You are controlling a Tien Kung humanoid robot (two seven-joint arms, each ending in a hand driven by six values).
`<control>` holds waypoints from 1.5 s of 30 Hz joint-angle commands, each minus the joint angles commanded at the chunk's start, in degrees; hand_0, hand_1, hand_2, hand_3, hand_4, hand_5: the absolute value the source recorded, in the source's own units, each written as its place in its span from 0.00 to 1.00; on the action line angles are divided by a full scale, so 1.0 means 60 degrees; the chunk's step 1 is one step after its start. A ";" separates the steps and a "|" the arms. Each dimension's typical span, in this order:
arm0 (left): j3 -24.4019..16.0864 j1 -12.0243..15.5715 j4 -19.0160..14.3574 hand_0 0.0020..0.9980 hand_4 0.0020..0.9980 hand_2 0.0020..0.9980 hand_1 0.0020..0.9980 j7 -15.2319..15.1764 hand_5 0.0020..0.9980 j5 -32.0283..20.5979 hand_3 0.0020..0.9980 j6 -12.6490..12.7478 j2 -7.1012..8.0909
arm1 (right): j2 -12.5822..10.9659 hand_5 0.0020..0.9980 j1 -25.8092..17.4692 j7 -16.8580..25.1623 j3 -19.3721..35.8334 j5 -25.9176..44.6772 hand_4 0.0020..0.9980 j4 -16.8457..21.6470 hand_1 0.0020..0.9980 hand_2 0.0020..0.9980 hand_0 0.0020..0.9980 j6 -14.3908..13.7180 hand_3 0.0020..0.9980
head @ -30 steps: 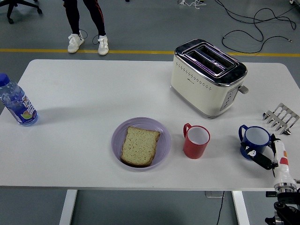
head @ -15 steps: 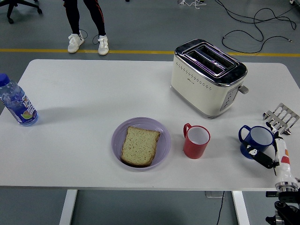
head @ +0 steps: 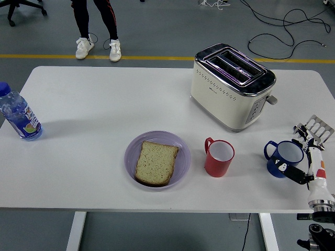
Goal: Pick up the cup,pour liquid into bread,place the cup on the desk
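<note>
Robot's right hand (head: 306,164) comes in at the desk's near right corner, its fingers spread open at the right side of the blue cup (head: 282,158), a black fingertip pressed on the cup's near wall. That cup stands near the right end of the desk (head: 94,104), close to the near edge, upright, its handle pointing left. Just behind the hand, at the right edge, lies a metal toast rack (head: 315,128). Left of the blue cup and apart from it stands a red cup (head: 218,157), upright, handle to the left. Further left, near the middle of the near edge, a slice of bread (head: 156,162) lies in a purple plate (head: 180,151). Behind the red cup, toward the far right part of the desk, sits a cream toaster (head: 232,86). At the left edge stands a water bottle (head: 18,113). Beyond the far edge a person's legs (head: 97,26) stand on the floor.
</note>
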 joint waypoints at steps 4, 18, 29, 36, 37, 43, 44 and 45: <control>0.0004 0.0002 0.0000 0.66 0.30 0.71 0.69 0.0002 0.87 0.0007 0.59 -0.0001 0.0000 | -0.0135 0.02 -0.0202 -0.0049 0.0032 -0.0177 0.94 0.0769 0.80 0.95 0.90 -0.0059 1.00; 0.0051 -0.0051 0.0000 0.66 0.30 0.71 0.69 0.0000 0.87 -0.0111 0.59 0.0025 0.0000 | -0.0201 0.16 -0.0186 -0.0320 0.0874 0.1234 0.80 0.3365 0.76 0.86 0.83 0.0341 0.84; 0.0032 -0.0074 0.0000 0.66 0.30 0.71 0.69 0.0012 0.87 -0.0094 0.59 0.0001 0.0000 | -0.0450 0.20 0.0037 -0.2812 0.2885 0.4927 0.70 0.4353 0.66 0.69 0.71 0.2758 0.62; 0.0050 -0.0072 0.0000 0.66 0.30 0.71 0.69 -0.0002 0.87 -0.0138 0.59 0.0028 0.0000 | -0.0504 0.18 0.0196 -0.4814 0.4122 0.7720 0.68 0.3464 0.65 0.68 0.69 0.4160 0.61; 0.0050 -0.0072 0.0000 0.66 0.30 0.71 0.69 -0.0004 0.87 -0.0135 0.59 0.0029 0.0000 | -0.0505 0.18 0.0214 -0.4922 0.4209 0.8092 0.68 0.3374 0.65 0.68 0.69 0.4252 0.61; 0.0054 -0.0072 0.0000 0.66 0.30 0.71 0.69 -0.0007 0.87 -0.0125 0.59 0.0022 0.0000 | -0.0463 0.18 0.0307 -0.5632 0.4688 0.9643 0.66 0.2460 0.64 0.67 0.69 0.4908 0.61; 0.0058 -0.0073 0.0000 0.66 0.30 0.71 0.69 -0.0009 0.87 -0.0132 0.59 0.0025 0.0000 | -0.0450 0.18 0.0312 -0.5622 0.4707 0.9668 0.66 0.2392 0.64 0.67 0.69 0.4914 0.61; 0.0064 -0.0076 0.0000 0.66 0.30 0.71 0.69 -0.0012 0.87 -0.0143 0.59 0.0030 0.0000 | -0.0436 0.18 0.0318 -0.5605 0.4725 0.9691 0.66 0.2327 0.64 0.67 0.69 0.4917 0.61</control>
